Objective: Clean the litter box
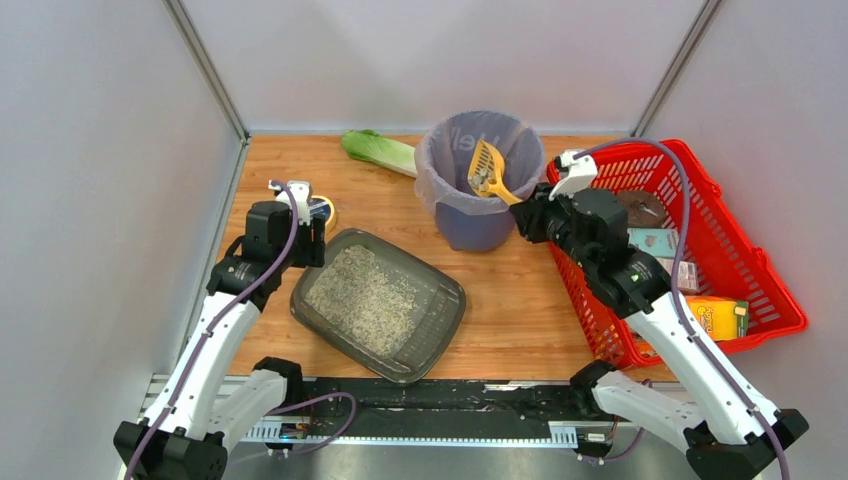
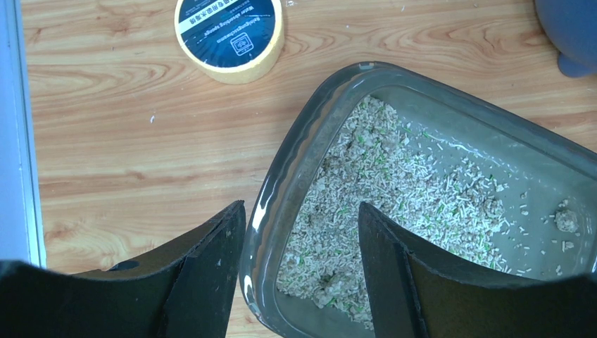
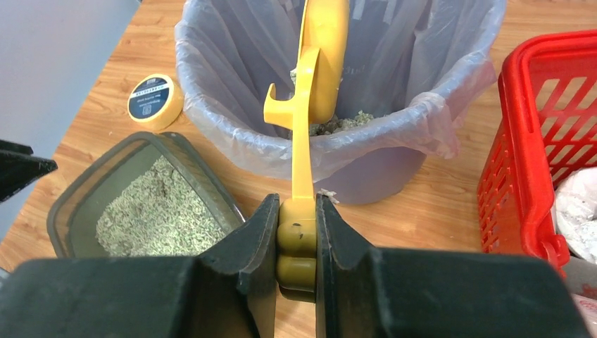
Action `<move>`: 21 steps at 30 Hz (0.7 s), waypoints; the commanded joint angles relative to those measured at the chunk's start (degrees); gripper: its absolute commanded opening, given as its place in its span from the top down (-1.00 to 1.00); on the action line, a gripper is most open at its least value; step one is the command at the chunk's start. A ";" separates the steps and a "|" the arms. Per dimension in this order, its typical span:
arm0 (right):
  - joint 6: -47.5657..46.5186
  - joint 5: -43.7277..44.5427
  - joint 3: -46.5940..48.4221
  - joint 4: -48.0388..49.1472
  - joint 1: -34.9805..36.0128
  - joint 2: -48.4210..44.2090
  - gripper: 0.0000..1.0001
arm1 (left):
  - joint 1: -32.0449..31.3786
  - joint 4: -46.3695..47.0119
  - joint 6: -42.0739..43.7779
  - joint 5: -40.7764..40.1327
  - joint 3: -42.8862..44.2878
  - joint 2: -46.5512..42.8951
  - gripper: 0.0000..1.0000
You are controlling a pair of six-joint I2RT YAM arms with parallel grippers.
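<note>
Top, left-wrist and right-wrist views of a wooden counter (image 1: 520,310).

**Task object.** The litter box (image 1: 432,322), a dark grey translucent tray, lies diagonally on the near-left part of the counter, between the left edge and the centre. Grey-beige litter (image 1: 360,292) is heaped toward its far-left half, and the half nearer the centre shows bare floor.

**Left arm.** The arm rises from its base at the near-left corner and runs forward beside the left edge, with the wrist bent down over the tray's far-left corner. The left gripper (image 1: 312,248) is spread wide with nothing between its fingers. In its wrist view the left gripper (image 2: 301,211) straddles the tray rim (image 2: 281,183), one finger over bare wood and the other over the litter. Whether either finger touches cannot be told.

**Right arm.** The arm extends from the near-right corner, crosses the near-left rim of the red mesh basket (image 1: 770,290), and points toward the far edge. The right gripper (image 1: 527,212) is clamped on the handle end of a yellow slotted scoop (image 1: 487,170). Seen from the wrist, the right gripper (image 3: 297,211) presses the handle from both sides. The scoop (image 3: 320,63) is turned on edge, its head over the mouth of the bag-lined bin (image 3: 232,134).

**Surroundings.**
- The bin (image 1: 470,225) stands at the middle of the far edge, and some litter is visible inside it.
- The basket lies along the right edge and holds several cartons.
- A yellow tape roll (image 1: 324,210) sits near the left edge, just beyond the tray.
- A leafy green vegetable (image 1: 378,150) lies at the far edge, left of the bin.
</note>
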 commanded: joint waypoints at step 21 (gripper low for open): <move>-30.76 30.30 7.55 -4.43 19.98 9.51 1.00 | -0.19 1.41 0.99 1.04 -0.07 -0.03 -0.36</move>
